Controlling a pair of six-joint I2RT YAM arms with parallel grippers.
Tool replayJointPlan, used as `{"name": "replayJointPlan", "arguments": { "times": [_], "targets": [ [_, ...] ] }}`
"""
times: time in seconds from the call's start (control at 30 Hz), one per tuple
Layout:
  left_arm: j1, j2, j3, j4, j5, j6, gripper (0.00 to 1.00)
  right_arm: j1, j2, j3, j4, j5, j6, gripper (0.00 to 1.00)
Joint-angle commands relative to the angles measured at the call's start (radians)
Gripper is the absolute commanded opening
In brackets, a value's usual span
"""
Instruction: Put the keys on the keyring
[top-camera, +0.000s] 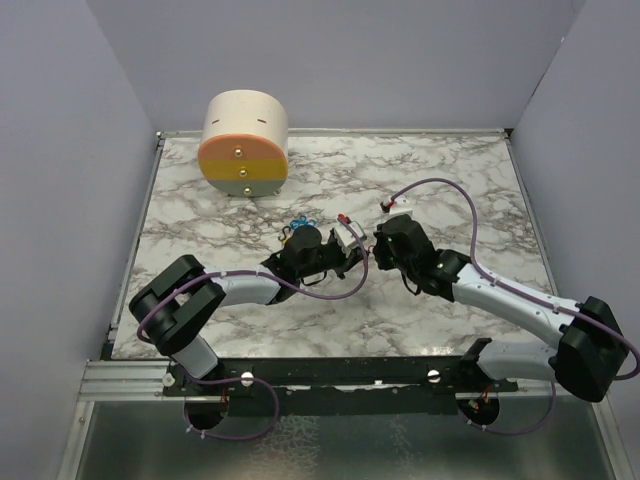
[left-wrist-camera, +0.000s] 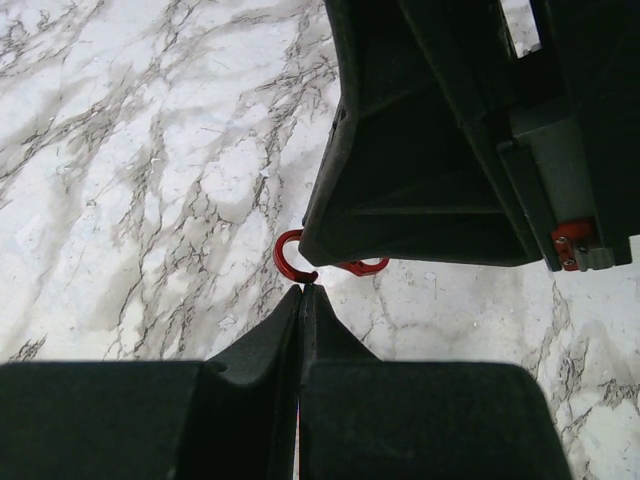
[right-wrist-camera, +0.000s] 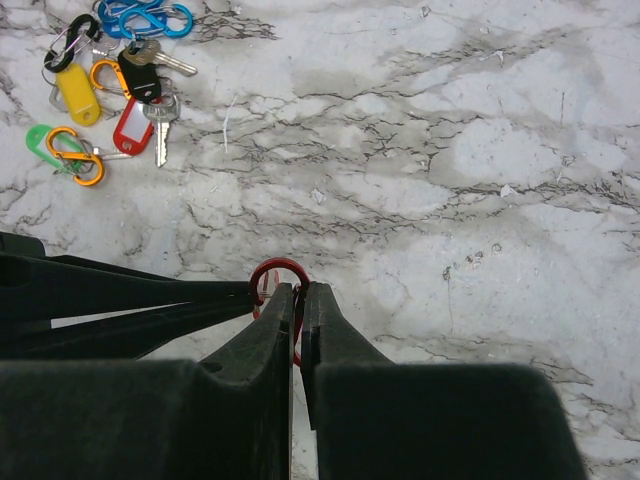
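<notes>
Slippage threatened: right gripper (right-wrist-camera: 298, 296) pinched the red carabiner (right-wrist-camera: 279, 271), left gripper (left-wrist-camera: 302, 295) pressed shut against it; one mistimed tug could drop it. Loose keys (right-wrist-camera: 130, 120) lay heaped at eleven o'clock

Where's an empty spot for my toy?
Bare: the back right corner past the cable, and the front strip between left arm and right arm. Crowded: the middle, where left claw and right claw pinch a red clip by the keys; the drum fills back left.
</notes>
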Motion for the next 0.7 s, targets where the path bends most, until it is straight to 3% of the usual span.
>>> {"name": "replayJointPlan", "arguments": {
  "times": [0.0,0.67],
  "targets": [
    [-0.006,-0.016,0.013,0.038,0.06,0.019,0.0,-0.001,0.013,0.021,0.015,-0.012,0.011,0.01],
    [-0.006,-0.028,0.015,0.038,0.036,0.023,0.0,-0.001,0.011,0.015,0.013,-0.021,0.007,0.01]
  ]
}}
